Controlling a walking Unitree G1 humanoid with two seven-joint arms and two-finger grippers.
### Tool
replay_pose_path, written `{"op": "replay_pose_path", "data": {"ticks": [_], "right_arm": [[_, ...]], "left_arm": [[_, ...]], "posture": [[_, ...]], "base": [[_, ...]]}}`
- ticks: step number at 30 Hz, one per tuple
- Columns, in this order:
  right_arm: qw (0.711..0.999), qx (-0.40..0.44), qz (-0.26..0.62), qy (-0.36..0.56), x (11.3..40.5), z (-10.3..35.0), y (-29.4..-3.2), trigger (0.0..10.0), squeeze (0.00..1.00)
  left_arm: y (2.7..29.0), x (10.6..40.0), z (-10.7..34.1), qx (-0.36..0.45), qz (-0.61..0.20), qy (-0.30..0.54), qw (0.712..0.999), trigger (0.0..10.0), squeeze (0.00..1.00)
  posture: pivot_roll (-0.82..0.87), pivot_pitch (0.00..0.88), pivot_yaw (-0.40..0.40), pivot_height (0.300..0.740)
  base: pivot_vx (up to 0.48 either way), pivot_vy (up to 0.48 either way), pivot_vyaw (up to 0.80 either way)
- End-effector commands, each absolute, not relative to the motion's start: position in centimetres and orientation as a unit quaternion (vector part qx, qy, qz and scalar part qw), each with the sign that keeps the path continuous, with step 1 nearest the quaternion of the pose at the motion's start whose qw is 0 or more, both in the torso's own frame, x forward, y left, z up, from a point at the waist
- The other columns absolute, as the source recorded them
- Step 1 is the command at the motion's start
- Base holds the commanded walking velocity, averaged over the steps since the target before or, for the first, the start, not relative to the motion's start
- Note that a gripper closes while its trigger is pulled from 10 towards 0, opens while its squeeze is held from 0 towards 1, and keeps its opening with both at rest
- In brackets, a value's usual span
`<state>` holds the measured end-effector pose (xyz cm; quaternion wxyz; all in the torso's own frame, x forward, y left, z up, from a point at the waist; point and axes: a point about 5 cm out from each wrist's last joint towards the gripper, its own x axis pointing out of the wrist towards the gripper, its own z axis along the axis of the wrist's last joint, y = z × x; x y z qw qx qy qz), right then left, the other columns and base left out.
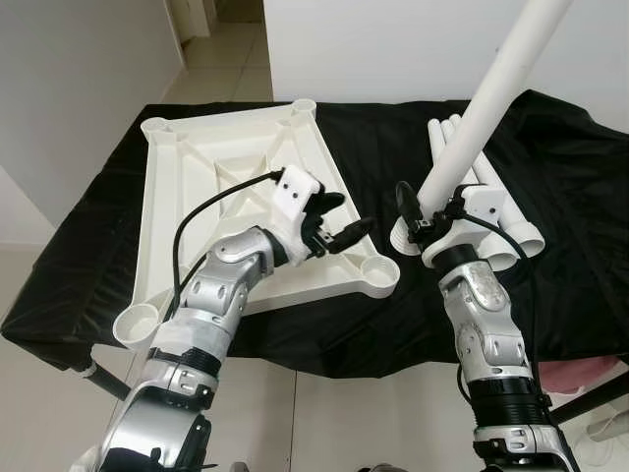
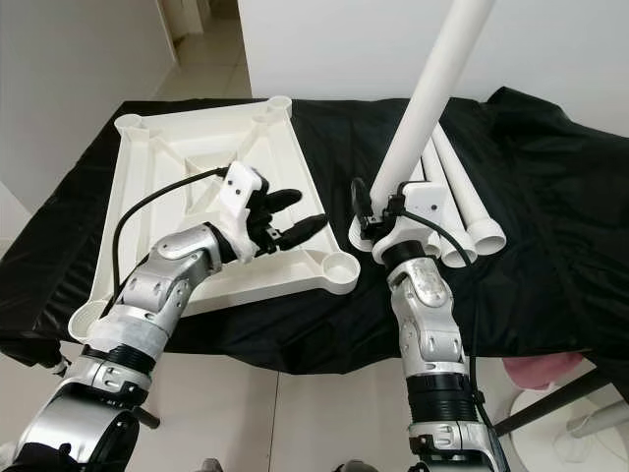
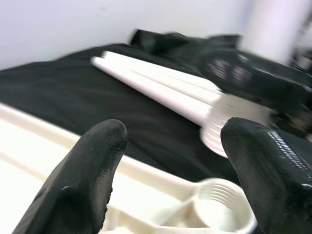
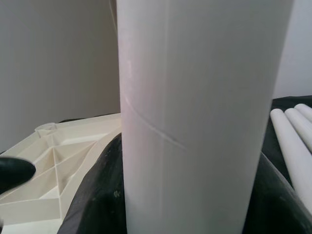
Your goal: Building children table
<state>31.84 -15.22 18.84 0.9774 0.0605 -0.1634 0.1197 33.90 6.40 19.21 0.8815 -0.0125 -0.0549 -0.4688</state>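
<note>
A white plastic tabletop lies upside down on the black-draped table, with round leg sockets at its corners. The socket nearest my right gripper sits at the front right corner. My left gripper hovers open over the tabletop's front right part, nothing between its fingers. My right gripper is shut on a long white table leg, holding it tilted upward just right of that socket; the leg stands close before the right wrist camera. Three more white legs lie on the cloth behind it.
The black cloth covers the whole table, with bare cloth at the right. A white wall stands behind the table and tiled floor runs off at the back left. A pink thing lies below the table's right front edge.
</note>
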Motion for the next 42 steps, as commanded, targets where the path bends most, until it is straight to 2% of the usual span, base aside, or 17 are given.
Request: {"op": "replay_pose_path", "data": {"ticks": [1, 3, 5, 8, 15, 26, 32, 42], "right_arm": [[0.976, 0.062, 0.128, -0.164, 32.0, 18.8, -14.8, 10.0, 0.00], [0.976, 0.062, 0.128, -0.164, 32.0, 18.8, -14.8, 10.0, 0.00], [0.976, 0.033, 0.148, -0.157, 32.0, 18.4, -14.0, 10.0, 0.00], [0.976, 0.010, 0.154, -0.151, 32.1, 18.0, -13.8, 10.0, 0.00], [0.974, 0.000, 0.178, -0.137, 31.9, 16.7, -13.5, 10.0, 0.00], [0.978, 0.000, 0.178, -0.109, 31.8, 14.2, -13.6, 10.0, 0.00], [0.980, 0.008, 0.172, -0.096, 31.2, 13.0, -14.1, 10.0, 0.00], [0.975, -0.030, 0.199, -0.095, 30.1, 11.3, -13.8, 10.0, 0.00]], "left_arm": [[7.2, 34.2, 18.6, -0.028, -0.434, -0.040, 0.900, 10.0, 0.00], [7.2, 34.2, 18.6, -0.028, -0.434, -0.040, 0.900, 10.0, 0.00], [7.9, 33.8, 18.5, -0.013, -0.410, -0.053, 0.910, 10.0, 0.00], [8.1, 33.5, 18.3, -0.001, -0.404, -0.058, 0.913, 10.0, 0.00], [8.4, 32.6, 17.8, -0.013, -0.414, -0.045, 0.909, 10.0, 0.00], [9.1, 31.1, 17.2, 0.015, -0.400, -0.049, 0.915, 10.0, 0.00], [9.4, 31.0, 17.1, 0.012, -0.384, -0.050, 0.922, 10.0, 0.00], [9.8, 30.9, 17.2, 0.017, -0.372, -0.045, 0.927, 10.0, 0.00]], "posture": [[-0.04, 0.000, 0.019, 0.740], [-0.04, 0.000, 0.019, 0.740], [-0.02, 0.000, -0.022, 0.740], [-0.02, 0.000, -0.022, 0.740], [0.00, 0.000, -0.043, 0.740], [0.06, 0.000, -0.072, 0.740], [0.06, 0.000, -0.075, 0.740], [0.05, 0.009, -0.065, 0.740]], "base": [[0.000, 0.000, 0.00], [0.000, 0.000, 0.00], [0.000, 0.000, 0.00], [0.000, 0.000, 0.00], [0.000, 0.000, 0.00], [0.000, 0.000, 0.00], [0.000, 0.000, 0.00], [0.000, 0.000, 0.00]]}}
